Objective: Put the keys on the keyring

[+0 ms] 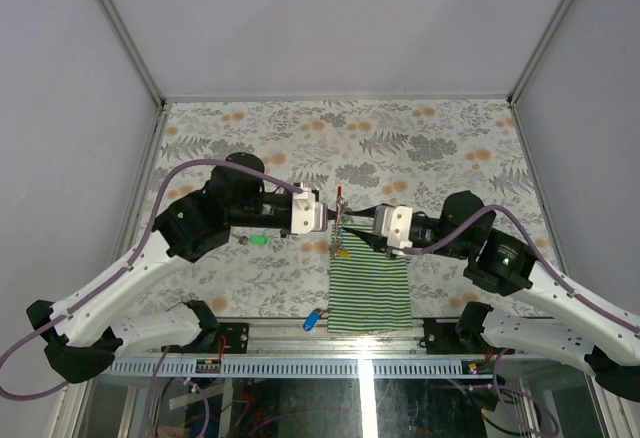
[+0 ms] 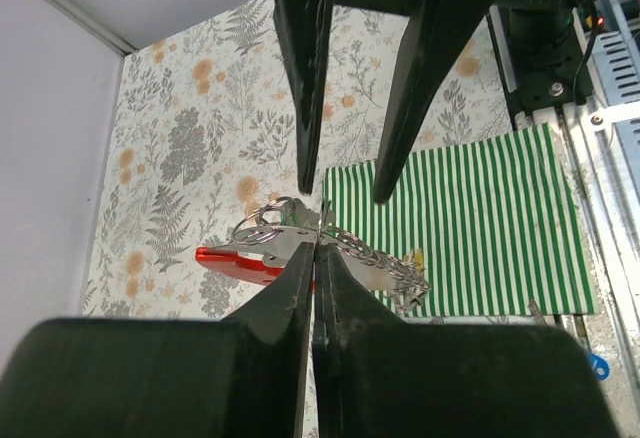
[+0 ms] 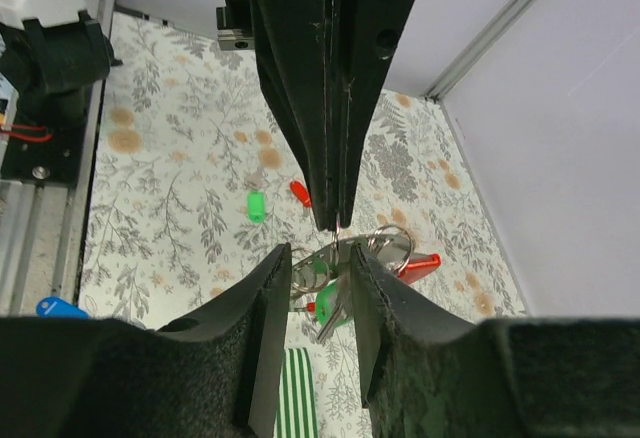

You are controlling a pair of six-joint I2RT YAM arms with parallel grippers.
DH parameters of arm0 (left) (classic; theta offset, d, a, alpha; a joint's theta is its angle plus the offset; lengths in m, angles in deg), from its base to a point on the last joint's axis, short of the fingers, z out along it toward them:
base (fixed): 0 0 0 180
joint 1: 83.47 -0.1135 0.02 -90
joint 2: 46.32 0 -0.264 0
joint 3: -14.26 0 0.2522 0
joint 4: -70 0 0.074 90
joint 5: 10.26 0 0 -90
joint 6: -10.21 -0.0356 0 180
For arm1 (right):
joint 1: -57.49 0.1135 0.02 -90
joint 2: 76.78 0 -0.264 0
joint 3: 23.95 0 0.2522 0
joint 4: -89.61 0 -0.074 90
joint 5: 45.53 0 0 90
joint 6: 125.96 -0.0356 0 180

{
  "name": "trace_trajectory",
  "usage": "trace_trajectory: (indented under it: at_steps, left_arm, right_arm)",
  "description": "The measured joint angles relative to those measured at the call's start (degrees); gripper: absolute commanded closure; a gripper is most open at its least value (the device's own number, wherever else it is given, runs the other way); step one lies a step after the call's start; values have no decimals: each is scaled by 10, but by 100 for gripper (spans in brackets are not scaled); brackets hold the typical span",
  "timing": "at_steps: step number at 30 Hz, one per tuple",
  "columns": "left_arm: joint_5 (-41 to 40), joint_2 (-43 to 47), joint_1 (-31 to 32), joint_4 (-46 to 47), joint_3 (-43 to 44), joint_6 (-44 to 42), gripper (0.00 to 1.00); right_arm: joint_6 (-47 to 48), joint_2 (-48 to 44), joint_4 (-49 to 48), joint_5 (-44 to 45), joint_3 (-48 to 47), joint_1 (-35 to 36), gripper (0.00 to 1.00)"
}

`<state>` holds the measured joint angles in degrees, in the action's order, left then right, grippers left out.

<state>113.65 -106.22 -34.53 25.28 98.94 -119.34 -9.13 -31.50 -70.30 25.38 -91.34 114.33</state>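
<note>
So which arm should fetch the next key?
Right. The right gripper is open, so it is free to move off, while the left gripper is shut on the keyring; letting go to fetch a key would probably drop the ring.

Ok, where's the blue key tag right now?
In the top view, the blue key tag lies at the table's near edge, just left of the striped cloth's near-left corner.
</note>
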Motion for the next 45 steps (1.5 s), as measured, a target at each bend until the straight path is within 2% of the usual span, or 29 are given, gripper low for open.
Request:
trace_trajectory:
  at_steps: [8, 17, 22, 26, 29, 31, 39, 42, 45]
  left_arm:
    - [-40, -13, 26, -27, 0, -30, 100]
    - [-59, -13, 35, -31, 0, -43, 100]
    - [-67, -13, 35, -35, 0, -45, 100]
    - [-71, -13, 36, -38, 0, -47, 100]
    - [-74, -13, 38, -39, 0, -47, 100]
    - [-74, -13, 40, -43, 0, -47, 100]
    - [-76, 2, 41, -22, -7, -10, 67]
    - [-89, 42, 42, 23, -42, 57, 56]
    - [-115, 87, 43, 71, -92, 148, 50]
  right_arm:
    - [39, 36, 0, 1, 0, 0, 66]
    - [50, 43, 5, 1, 0, 0, 76]
    - [52, 53, 7, 1, -1, 0, 77]
    - [53, 57, 7, 1, -1, 0, 86]
    - [55, 60, 7, 1, -2, 0, 100]
    - [55, 61, 7, 2, -2, 0, 100]
    - [55, 62, 23, 17, -2, 0, 100]
    - [55, 55, 41, 26, -2, 0, 100]
    - [52, 35, 61, 36, -1, 0, 100]
